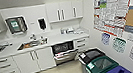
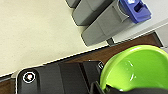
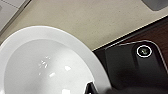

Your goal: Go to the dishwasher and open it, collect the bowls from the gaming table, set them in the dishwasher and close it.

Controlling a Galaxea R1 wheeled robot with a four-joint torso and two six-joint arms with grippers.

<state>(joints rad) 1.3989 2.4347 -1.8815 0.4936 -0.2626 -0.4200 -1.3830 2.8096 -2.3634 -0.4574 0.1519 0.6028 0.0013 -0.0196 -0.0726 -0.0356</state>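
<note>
Dishwasher [image 1: 63,52] sits under the white counter [image 1: 55,39], between white cabinet doors [image 1: 34,60] and a drawer stack [image 1: 81,43]. Its door hangs partly open, tipped outward toward the room, long axis running along the counter line; dark interior above it. Bins [image 1: 99,64] stand near, along the poster wall. Green bowl [image 2: 136,67] sits at the left gripper, hollow facing the camera, above the pale floor [image 2: 37,32]. White bowl [image 3: 47,62] likewise at the right gripper. Finger state of both: cannot tell.

Sink [image 1: 29,45] in white counter [image 1: 57,38]; lidded bins [image 1: 100,65] beside postered wall [image 1: 120,19].
</note>
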